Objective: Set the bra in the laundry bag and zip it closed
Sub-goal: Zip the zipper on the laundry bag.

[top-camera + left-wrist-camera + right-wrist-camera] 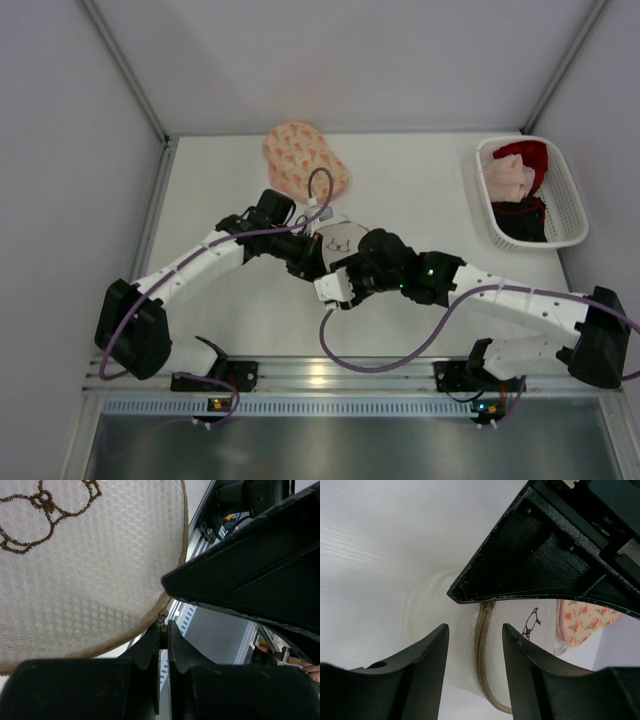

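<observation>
The left claw is pinched fully shut on the tan zip edge of the white mesh laundry bag, its two dark fingers pressed together with only the thin seam between them. The bag's rim curves up and away from the grip, and a brown embroidered figure sits on the mesh above. The right claw stands about half open just above the same bag. The zip runs down through the gap between its fingertips, and neither finger visibly touches it, so this claw holds nothing. From above, the two arms meet nose to nose over the bag in the middle of the worktop, and their wrists and cables cover most of it, leaving only a patch of mesh with the brown figure in sight. Just beyond the bag, toward the back wall, the bra, peach-pink with a small red print, lies flat on the worktop outside the bag, its near edge close to the left arm's wrist. Far off at the right rear corner sits a white slatted basket holding a heap of clothing in red, pale pink and black. In all there are two claws, one laundry bag, one bra on the worktop and one basket.
</observation>
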Controlling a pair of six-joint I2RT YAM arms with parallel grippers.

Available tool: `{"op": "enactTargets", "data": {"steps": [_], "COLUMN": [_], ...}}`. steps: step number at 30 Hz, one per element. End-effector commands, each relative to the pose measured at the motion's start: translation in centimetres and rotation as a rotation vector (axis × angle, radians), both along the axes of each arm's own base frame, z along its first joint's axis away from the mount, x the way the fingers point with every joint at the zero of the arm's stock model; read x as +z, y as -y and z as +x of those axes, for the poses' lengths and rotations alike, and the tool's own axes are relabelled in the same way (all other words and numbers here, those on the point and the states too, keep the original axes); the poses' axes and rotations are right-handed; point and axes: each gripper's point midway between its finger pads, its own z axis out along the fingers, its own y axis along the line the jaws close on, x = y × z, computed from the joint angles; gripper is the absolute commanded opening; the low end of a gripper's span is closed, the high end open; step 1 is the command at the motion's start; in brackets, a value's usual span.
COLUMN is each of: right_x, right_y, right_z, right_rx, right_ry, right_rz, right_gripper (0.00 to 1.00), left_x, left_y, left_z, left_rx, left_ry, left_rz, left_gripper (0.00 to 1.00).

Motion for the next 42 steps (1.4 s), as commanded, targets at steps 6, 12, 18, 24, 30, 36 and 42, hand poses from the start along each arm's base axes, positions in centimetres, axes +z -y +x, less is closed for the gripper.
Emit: {"op": "enactTargets", "data": {"steps": [6, 12, 18, 24, 30, 36, 42], "right_x": [1.6, 2.0, 1.5, 1.4, 0.6, -0.1, 1.5], "right_y": [-1.2, -0.5, 0.8, 2.0, 3.6, 4.8, 5.1], "right_z": [2.1, 2.1, 1.1, 0.6, 0.6, 2.8, 7.6], "right_rx": [-0.075, -0.081, -0.043, -0.019, 0.015, 0.0, -0.066], "right_ry": [0.088, 0.126, 0.152, 0.187, 0.262, 0.342, 0.394], "right_rz": [0.048, 0.068, 0.086, 0.092, 0.072, 0.065, 0.068], "right_gripper": [0.21, 0.0, 0.0, 0.0, 0.0, 0.0, 0.0], "left_x": [0.8, -0.5, -1.6, -2.3, -2.9, -0.6, 1.2], "left_y": [1.0, 0.3, -0.7, -1.8, -3.5, -5.8, -5.1], "left_z": [0.6, 0.5, 1.4, 3.6, 6.2, 8.6, 6.8], "left_rx": [-0.008, 0.011, 0.049, 0.124, 0.225, 0.324, 0.258], "left_ry": [0.067, 0.076, 0.07, 0.076, 0.063, 0.152, 0.172], "left_rz": [-0.025, 0.015, 0.045, 0.081, 0.105, 0.058, -0.024], "left_gripper": [0.0, 0.0, 0.0, 0.0, 0.0, 0.0, 0.0]}}
